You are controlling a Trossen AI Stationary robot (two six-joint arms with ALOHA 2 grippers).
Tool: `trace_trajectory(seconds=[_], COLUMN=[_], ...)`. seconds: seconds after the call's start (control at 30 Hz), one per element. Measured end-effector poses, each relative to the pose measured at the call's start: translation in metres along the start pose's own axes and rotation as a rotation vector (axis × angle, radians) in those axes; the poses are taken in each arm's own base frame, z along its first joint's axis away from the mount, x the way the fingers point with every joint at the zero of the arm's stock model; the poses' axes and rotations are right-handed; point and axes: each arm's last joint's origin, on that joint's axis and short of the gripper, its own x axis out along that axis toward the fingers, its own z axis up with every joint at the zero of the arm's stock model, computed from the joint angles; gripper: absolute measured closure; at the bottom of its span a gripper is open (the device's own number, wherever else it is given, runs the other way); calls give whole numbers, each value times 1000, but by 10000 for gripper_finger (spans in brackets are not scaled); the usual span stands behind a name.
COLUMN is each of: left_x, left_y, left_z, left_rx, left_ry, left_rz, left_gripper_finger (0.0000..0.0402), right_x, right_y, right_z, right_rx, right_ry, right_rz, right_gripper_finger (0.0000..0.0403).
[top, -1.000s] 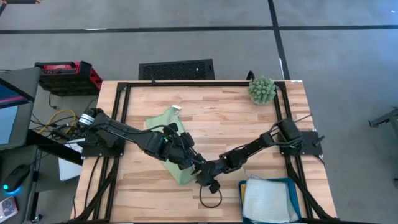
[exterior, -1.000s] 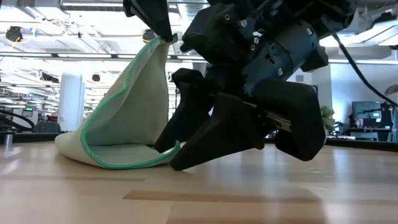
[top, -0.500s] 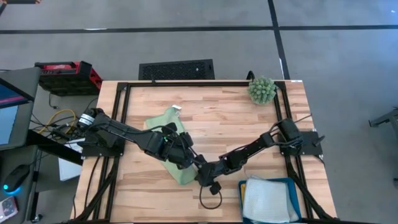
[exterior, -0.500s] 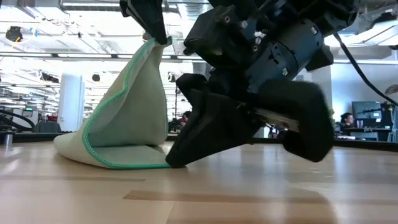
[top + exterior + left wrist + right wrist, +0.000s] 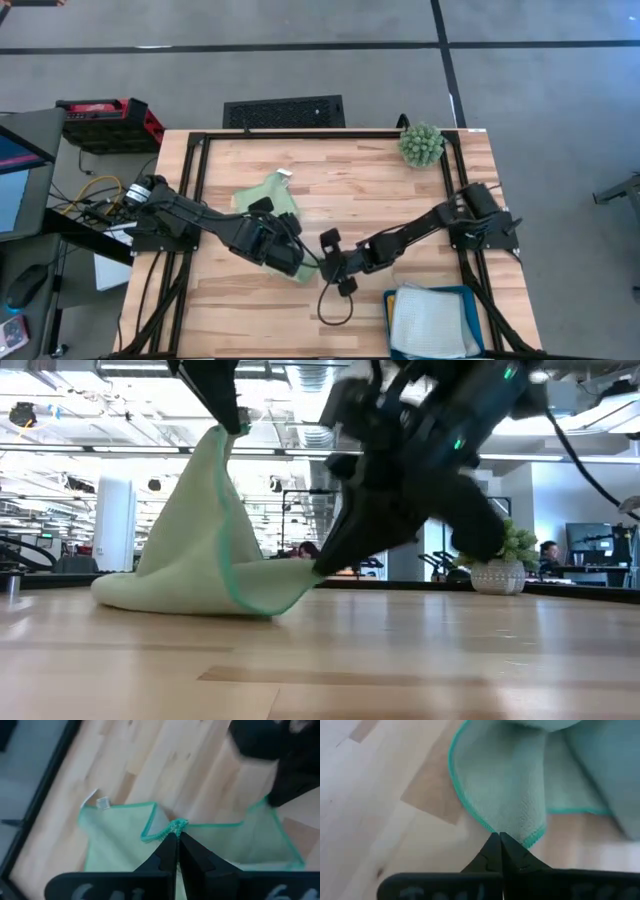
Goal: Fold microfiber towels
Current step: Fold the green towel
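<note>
Both claws pinch the light green towel (image 5: 268,197): left claw (image 5: 176,836) lifts one corner, right claw (image 5: 499,840) another near the tabletop (image 5: 380,190).

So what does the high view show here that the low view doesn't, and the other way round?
Only the high view shows the teal tray of stacked cloths at the table's near right corner, the red case on the floor, and both arms' full length. Only the low view shows the green towel lifted into a peak off the tabletop, plus the room behind. Both show that towel, the spiky plant, the left gripper pinching the raised corner, and the right gripper shut on a lower corner.
</note>
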Motion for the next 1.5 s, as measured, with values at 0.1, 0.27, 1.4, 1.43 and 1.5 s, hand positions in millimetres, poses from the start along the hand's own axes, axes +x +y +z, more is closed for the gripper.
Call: trace_trajectory(seconds=[0.1, 0.27, 1.4, 1.43, 1.5], left_x=[-1, -5, -28, -26, -24], left_y=[2, 6, 185, 190, 198], left_z=[-3, -5, 47, 52, 60], left_rx=[-17, -26, -249, -249, -240], left_ry=[-18, -61, -348, -350, -348], left_rz=[55, 123, 715, 733, 755], left_gripper_finger=[401, 401, 402, 402, 402], right_x=[-18, -54, -247, -249, -254], right_y=[-3, -14, -177, -182, -192], right_z=[2, 11, -46, -47, -49], right_rx=[8, 13, 348, 340, 322], right_ry=[34, 32, 51, 55, 60], right_rz=[-55, -162, -952, -976, -1024], right_gripper_finger=[399, 401, 403, 403, 403])
